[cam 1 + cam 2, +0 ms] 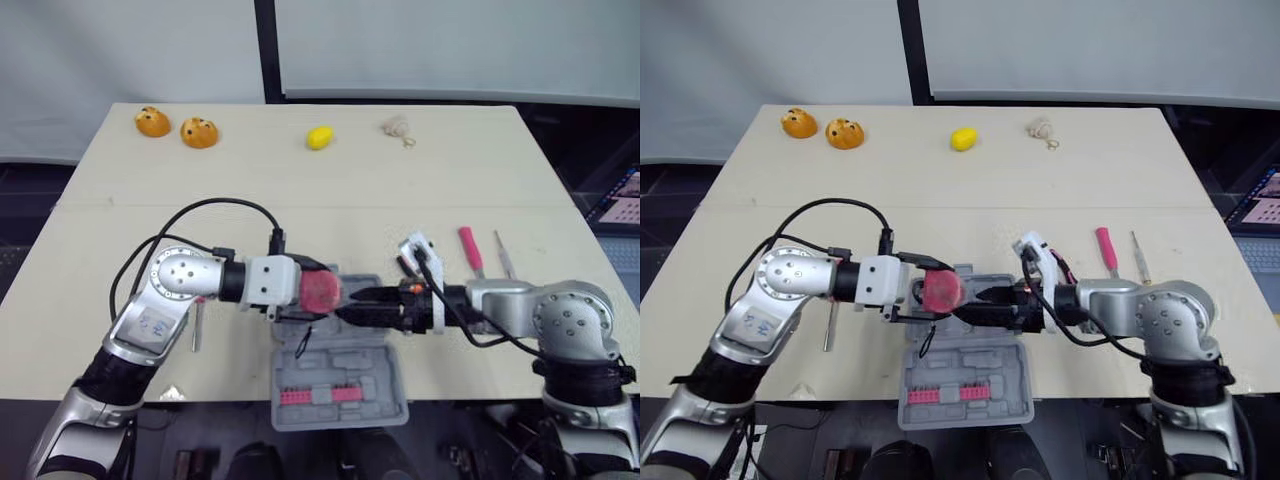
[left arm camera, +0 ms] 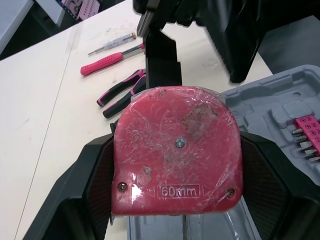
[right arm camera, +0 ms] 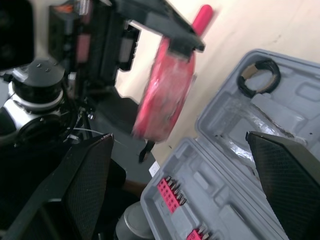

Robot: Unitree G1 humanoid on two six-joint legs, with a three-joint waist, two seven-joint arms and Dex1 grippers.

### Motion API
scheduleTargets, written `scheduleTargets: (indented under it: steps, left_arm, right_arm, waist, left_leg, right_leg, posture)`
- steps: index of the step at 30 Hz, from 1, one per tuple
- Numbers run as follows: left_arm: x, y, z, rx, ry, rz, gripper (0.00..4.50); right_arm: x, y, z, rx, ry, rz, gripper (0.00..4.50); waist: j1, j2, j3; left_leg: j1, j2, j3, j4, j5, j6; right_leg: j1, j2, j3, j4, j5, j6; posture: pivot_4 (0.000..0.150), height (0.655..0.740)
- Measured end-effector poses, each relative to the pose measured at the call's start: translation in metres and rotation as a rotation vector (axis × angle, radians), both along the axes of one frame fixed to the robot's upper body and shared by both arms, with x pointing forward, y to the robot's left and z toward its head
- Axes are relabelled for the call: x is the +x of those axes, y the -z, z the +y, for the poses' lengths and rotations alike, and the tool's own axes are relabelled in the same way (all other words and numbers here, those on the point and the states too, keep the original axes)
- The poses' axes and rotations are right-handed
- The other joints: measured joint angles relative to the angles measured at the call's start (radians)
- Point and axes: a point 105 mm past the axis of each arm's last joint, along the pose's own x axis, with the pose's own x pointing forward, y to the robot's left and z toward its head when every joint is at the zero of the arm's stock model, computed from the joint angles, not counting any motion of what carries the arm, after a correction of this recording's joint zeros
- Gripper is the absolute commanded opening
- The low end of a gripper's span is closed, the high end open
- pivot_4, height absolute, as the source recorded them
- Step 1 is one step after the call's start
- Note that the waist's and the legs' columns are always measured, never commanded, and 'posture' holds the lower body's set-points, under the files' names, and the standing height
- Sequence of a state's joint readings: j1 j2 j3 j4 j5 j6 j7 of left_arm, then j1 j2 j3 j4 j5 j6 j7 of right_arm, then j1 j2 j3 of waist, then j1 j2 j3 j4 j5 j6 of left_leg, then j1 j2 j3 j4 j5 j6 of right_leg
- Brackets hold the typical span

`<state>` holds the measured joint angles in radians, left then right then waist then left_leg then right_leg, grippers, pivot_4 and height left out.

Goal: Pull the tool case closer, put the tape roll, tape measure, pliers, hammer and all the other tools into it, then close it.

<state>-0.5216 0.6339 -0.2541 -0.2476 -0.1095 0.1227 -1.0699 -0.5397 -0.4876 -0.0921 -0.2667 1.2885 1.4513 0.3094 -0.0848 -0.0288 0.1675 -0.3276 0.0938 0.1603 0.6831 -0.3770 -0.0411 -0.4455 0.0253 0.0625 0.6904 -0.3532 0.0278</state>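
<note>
Left-wrist view: end effector [image 2: 180,167] seemingly clamps tape measure [image 2: 176,149].

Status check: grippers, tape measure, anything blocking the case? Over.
Left gripper shut on tape measure, above open tool case. Right gripper open, facing it over the case. Pliers and pink screwdriver lie on the table.

Red tape measure [image 2: 176,150] held upright over the open grey tool case [image 1: 340,362].
</note>
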Motion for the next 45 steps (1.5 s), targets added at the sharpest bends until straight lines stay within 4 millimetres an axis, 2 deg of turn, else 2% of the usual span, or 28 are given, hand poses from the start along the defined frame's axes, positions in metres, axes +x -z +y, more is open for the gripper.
scheduleTargets:
  steps: [12, 13, 15, 17, 21, 24, 26, 31, 33, 34, 35, 37, 39, 42, 45]
  left_arm:
    - [0.006, -0.003, -0.005, 0.006, 0.000, -0.023, 2.97]
    - [0.006, -0.003, -0.006, 0.006, -0.001, -0.022, 2.97]
    - [0.006, -0.004, -0.007, 0.005, 0.002, -0.025, 2.97]
    - [0.007, -0.005, -0.008, 0.006, 0.003, -0.028, 2.97]
    - [0.007, -0.005, -0.010, 0.007, 0.011, -0.029, 2.97]
    - [0.009, -0.003, -0.010, 0.003, 0.001, -0.017, 2.97]
    - [0.010, -0.004, -0.010, 0.002, -0.002, -0.030, 2.97]
    - [0.011, -0.006, -0.011, -0.004, -0.007, -0.044, 2.97]
    - [0.011, -0.006, -0.012, -0.006, -0.005, -0.039, 4.01]
    - [0.010, -0.005, -0.011, -0.012, -0.002, -0.015, 4.34]
    - [0.008, -0.002, -0.010, -0.014, 0.001, 0.018, 4.50]
    - [0.004, 0.000, -0.005, -0.033, 0.010, 0.085, 4.50]
    - [-0.002, -0.003, 0.010, -0.060, 0.005, 0.170, 4.50]
    - [-0.022, -0.006, 0.039, -0.061, 0.019, 0.327, 4.50]
    - [-0.042, -0.006, 0.053, -0.028, 0.049, 0.423, 4.50]
  right_arm:
    - [0.007, -0.008, 0.011, 0.101, 0.029, 0.105, 4.50]
    - [0.008, -0.009, 0.011, 0.113, 0.036, 0.113, 3.96]
    - [0.010, -0.010, 0.009, 0.121, 0.051, 0.127, 3.26]
    - [0.010, -0.012, 0.007, 0.126, 0.057, 0.125, 2.32]
    - [0.011, -0.014, 0.005, 0.124, 0.067, 0.120, 2.32]
    - [0.012, -0.012, 0.007, 0.113, 0.069, 0.123, 1.55]
    - [0.015, -0.010, 0.005, 0.111, 0.092, 0.130, 0.60]
    - [0.016, -0.012, 0.003, 0.122, 0.099, 0.132, 0.53]
    - [0.015, -0.012, 0.003, 0.125, 0.100, 0.136, 0.53]
    - [0.014, -0.013, 0.003, 0.123, 0.092, 0.134, 0.53]
    - [0.011, -0.015, 0.002, 0.123, 0.082, 0.129, 0.53]
    - [0.006, -0.017, -0.005, 0.115, 0.074, 0.129, 0.53]
    - [-0.001, -0.016, -0.017, 0.097, 0.069, 0.140, 0.53]
    - [-0.008, -0.016, -0.051, 0.059, 0.114, 0.159, 0.53]
    - [-0.012, -0.007, -0.079, -0.012, 0.164, 0.188, 0.53]
  waist:
    - [-0.001, 0.000, 0.000]
    - [-0.002, 0.000, 0.000]
    - [-0.001, 0.000, 0.000]
    - [-0.001, 0.000, 0.000]
    - [-0.001, 0.000, 0.000]
    - [-0.002, 0.000, 0.000]
    - [0.000, 0.000, 0.000]
    - [0.000, 0.000, 0.000]
    - [-0.001, 0.000, 0.000]
    - [-0.001, 0.000, 0.000]
    - [-0.001, 0.000, 0.000]
    - [0.000, 0.000, 0.000]
    - [-0.001, 0.000, 0.000]
    - [0.000, 0.000, 0.000]
    - [0.001, 0.000, 0.000]
  left_leg:
    - [-0.002, 0.000, -0.001, 0.000, 0.000, 0.000]
    - [-0.002, 0.000, -0.001, 0.000, 0.000, 0.000]
    - [-0.002, 0.000, -0.001, 0.000, 0.000, 0.000]
    - [-0.002, 0.000, -0.001, 0.000, 0.000, 0.000]
    - [-0.002, 0.000, -0.002, 0.000, 0.000, 0.000]
    - [-0.003, 0.001, -0.002, 0.000, 0.000, 0.000]
    - [-0.004, 0.001, -0.002, 0.000, 0.000, 0.000]
    - [-0.005, 0.001, -0.002, 0.000, 0.000, 0.000]
    - [-0.005, 0.001, -0.002, 0.000, 0.000, 0.000]
    - [-0.005, 0.001, -0.002, 0.000, 0.000, 0.000]
    - [-0.005, 0.001, -0.002, 0.000, 0.000, 0.000]
    - [-0.006, 0.001, -0.003, 0.000, 0.000, 0.000]
    - [-0.006, 0.001, -0.004, 0.000, 0.000, 0.000]
    - [-0.007, 0.001, -0.004, 0.000, 0.000, 0.000]
    - [-0.007, 0.001, -0.006, 0.000, 0.000, 0.000]
  right_leg:
    - [-0.001, 0.000, -0.001, 0.000, 0.000, 0.000]
    - [-0.001, 0.000, -0.001, 0.000, 0.000, 0.000]
    - [-0.001, 0.000, -0.001, 0.000, 0.000, 0.000]
    - [-0.001, 0.000, -0.001, -0.001, 0.000, 0.000]
    - [-0.001, 0.000, -0.001, -0.001, 0.000, 0.000]
    - [-0.001, 0.000, -0.001, -0.001, 0.000, 0.000]
    - [-0.002, 0.000, -0.001, -0.001, 0.000, 0.000]
    - [-0.003, 0.000, -0.002, -0.001, 0.000, 0.000]
    - [-0.003, 0.000, -0.002, -0.001, 0.000, 0.000]
    - [-0.003, 0.000, -0.002, -0.001, 0.000, 0.000]
    - [-0.003, 0.000, -0.002, -0.001, 0.000, 0.000]
    - [-0.003, 0.000, -0.002, -0.001, 0.000, 0.000]
    - [-0.003, 0.000, -0.002, -0.002, 0.000, 0.000]
    - [-0.004, 0.000, -0.003, -0.003, 0.000, 0.000]
    - [-0.002, 0.000, -0.003, -0.004, 0.000, 0.001]
  posture:
    - [0.150, 0.7400]
    - [0.150, 0.7400]
    - [0.150, 0.7400]
    - [0.150, 0.7400]
    - [0.150, 0.7400]
    - [0.150, 0.7400]
    - [0.150, 0.7400]
    - [0.150, 0.7400]
    - [0.150, 0.7400]
    - [0.150, 0.7400]
    - [0.150, 0.7400]
    - [0.150, 0.7400]
    - [0.150, 0.7400]
    - [0.150, 0.7400]
    - [0.150, 0.7400]
